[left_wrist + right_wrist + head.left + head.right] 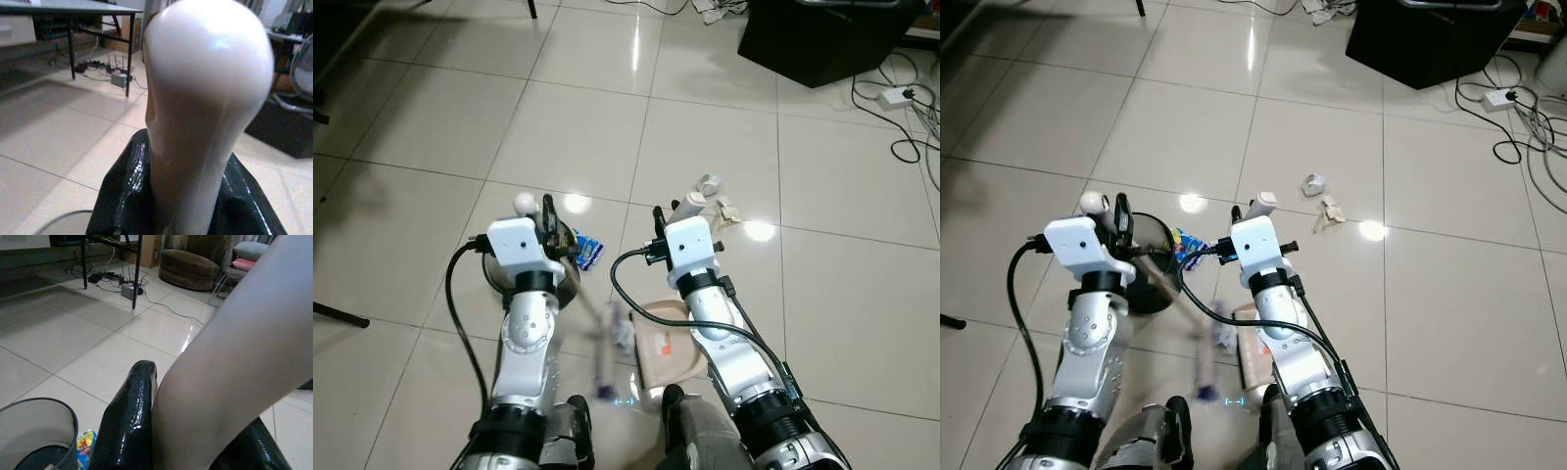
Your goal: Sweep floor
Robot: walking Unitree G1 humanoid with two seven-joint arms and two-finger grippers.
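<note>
White-knobbed pale broom handle [205,98]: clamped in L gripper [546,213], black fingers [122,196] closed round the neck below the knob. Beige dustpan handle [234,357]: clamped in R gripper [674,211], fingers closed on it.

Ref. landmark: dark round waste bin [1151,257], on the floor under the L wrist.

Positions rel. to bin:
- Broom shaft [1175,299]: crosses the bin rim, runs diagonally from the L gripper back toward the robot's feet and to its right. Blurred.
- Brush head [607,367]: nearer the robot than the bin, to the bin's right, just beside the beige flat dustpan [666,352].
- Blue snack wrapper [588,253]: just beside the bin, right side.
- Crumpled paper scrap [1330,213] and small white roll [1313,183]: well right of the bin, further from the robot.

Key relation: a crumpled plastic piece lies right beside the brush head, the other litter forward of it, while the pan sits on the robot side. Est. next stroke: sweep the brush to the right, pushing the plastic piece beside it into the pan. L arm is nearer the wrapper; R arm is nearer the paper scrap.
</note>
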